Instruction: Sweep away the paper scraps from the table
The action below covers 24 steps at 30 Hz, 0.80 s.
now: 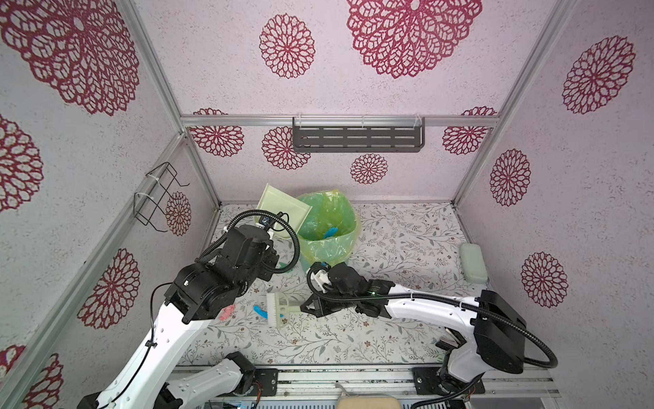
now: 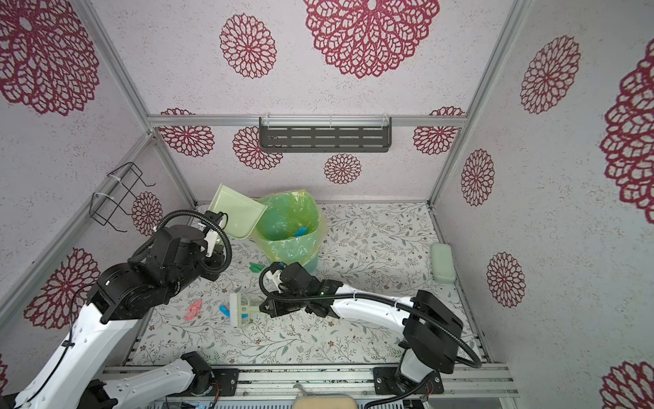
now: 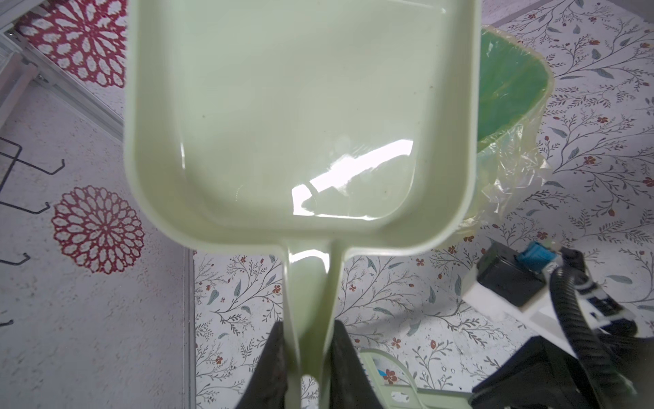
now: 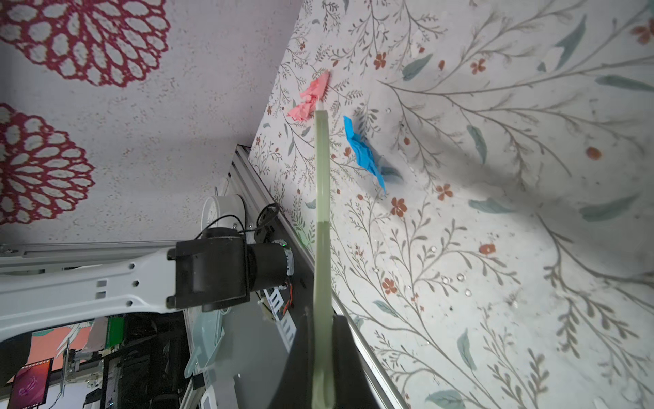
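1. The table (image 1: 389,336) is a white surface printed with grey-green vines and small brownish flowers, edged by metal rails. Most of the paper scraps visible lie on its near-left part.
2. A bin (image 1: 329,249) lined with yellow-green plastic stands at the far middle of the table. One crumpled blue piece (image 1: 331,232) lies inside it.
3. A pale green dustpan (image 1: 279,209) is held up and tilted at the bin's far-left rim, and its inner face is glossy in the left wrist view.
4. The left gripper (image 3: 308,325) has its jaws drawn close together, clamped on the dustpan's narrow handle.
5. A pale green brush (image 1: 279,310) with white bristles sits low over the near-middle of the table, bristles facing left. The right gripper (image 4: 322,318) is nearly closed on its thin handle.
6. The pink scrap (image 2: 194,310) is crumpled and jagged. It lies left of the brush, close to the left arm.
7. The blue scrap (image 2: 224,310) is bright, twisted and elongated, and it lies partly beneath the brush, near the pink scrap.
8. The green scrap (image 2: 256,266) is small and folded. It lies near the bin's base on the near-left side, well apart from the brush.
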{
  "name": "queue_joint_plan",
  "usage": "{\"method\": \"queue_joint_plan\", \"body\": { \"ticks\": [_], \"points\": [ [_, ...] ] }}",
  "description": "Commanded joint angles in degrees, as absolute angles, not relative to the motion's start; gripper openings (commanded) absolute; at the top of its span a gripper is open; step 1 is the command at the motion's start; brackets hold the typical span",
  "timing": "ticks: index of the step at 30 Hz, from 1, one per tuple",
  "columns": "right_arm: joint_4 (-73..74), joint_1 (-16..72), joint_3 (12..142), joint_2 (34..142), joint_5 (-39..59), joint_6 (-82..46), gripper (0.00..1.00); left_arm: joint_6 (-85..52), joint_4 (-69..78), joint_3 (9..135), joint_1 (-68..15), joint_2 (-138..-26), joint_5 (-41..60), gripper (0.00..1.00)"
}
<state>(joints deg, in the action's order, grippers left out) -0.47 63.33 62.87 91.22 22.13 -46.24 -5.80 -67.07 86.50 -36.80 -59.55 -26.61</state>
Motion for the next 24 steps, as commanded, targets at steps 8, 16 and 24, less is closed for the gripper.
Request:
{"method": "queue_joint_plan", "body": {
  "ticks": [8,16,24],
  "points": [
    [-5.62,64.68,73.47,100.07,24.15,-46.31,0.0,-7.4,-69.34,86.04,-36.3,-56.78,-24.63,0.09],
    [-9.46,65.73,80.49,106.49,24.6,-46.57,0.0,-6.53,-70.14,85.96,-36.12,-56.87,-23.46,0.09],
    [-14.51,65.65,86.35,112.13,24.04,-47.84,0.0,-5.12,-71.13,85.96,-35.6,-57.08,-22.69,0.09]
  ]
}}
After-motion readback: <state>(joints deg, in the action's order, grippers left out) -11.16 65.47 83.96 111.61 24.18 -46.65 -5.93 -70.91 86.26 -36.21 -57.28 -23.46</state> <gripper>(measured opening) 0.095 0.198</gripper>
